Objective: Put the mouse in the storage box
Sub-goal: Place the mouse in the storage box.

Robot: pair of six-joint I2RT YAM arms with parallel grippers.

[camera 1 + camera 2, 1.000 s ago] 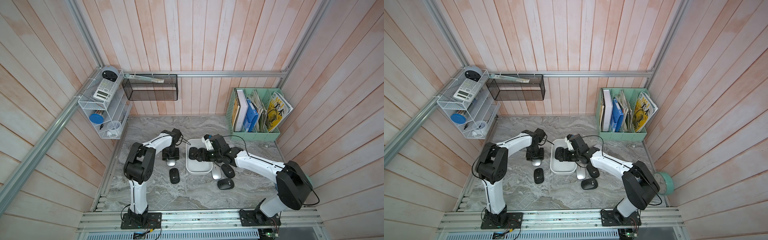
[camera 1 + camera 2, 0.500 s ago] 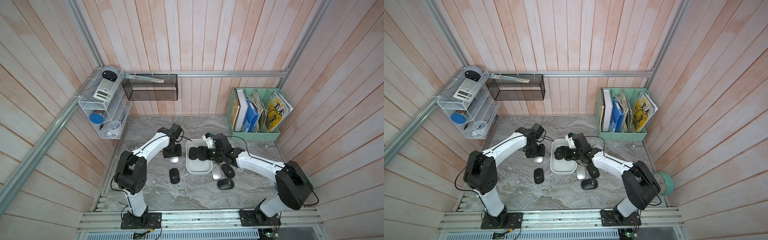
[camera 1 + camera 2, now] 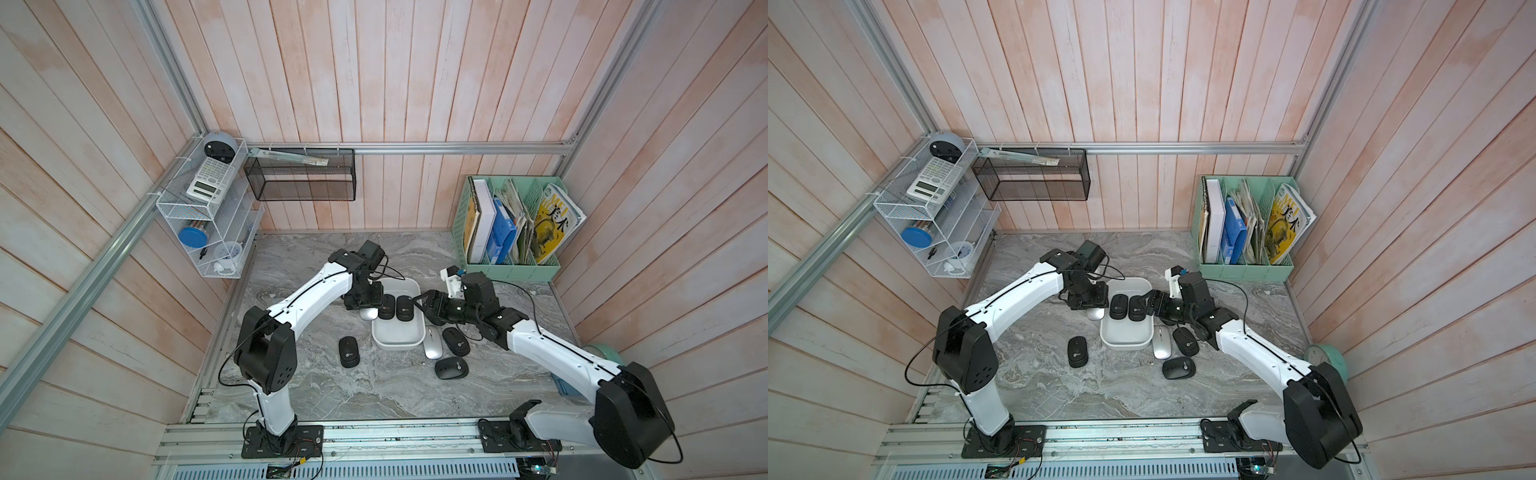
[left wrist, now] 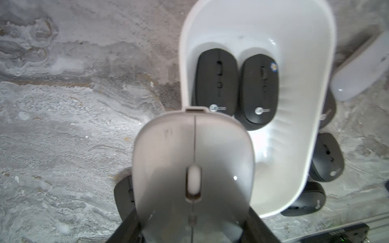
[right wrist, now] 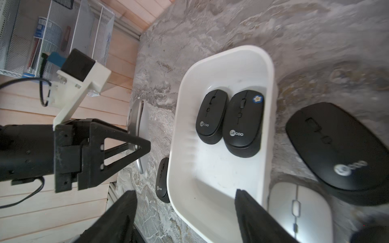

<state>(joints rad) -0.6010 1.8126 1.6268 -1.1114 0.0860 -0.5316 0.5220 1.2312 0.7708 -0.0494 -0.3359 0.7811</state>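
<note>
My left gripper (image 4: 191, 227) was clamped on the pale grey mouse (image 4: 192, 160), holding it just beside the storage box (image 4: 315, 109), on the side away from my other arm. My right gripper (image 5: 186, 210) sat at the box's opposite rim, fingers spread apart and holding nothing. Two black mice (image 5: 243, 124) lay side by side inside the box.

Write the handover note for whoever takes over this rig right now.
Left gripper: shut on a silver mouse, held at the storage box rim, not yet inside.
Right gripper: open, empty, at the box's other side.
Done: two black mice lie in the box.
Left: drop the held mouse in, then collect another silver mouse and at least three black mice from the table.
</note>
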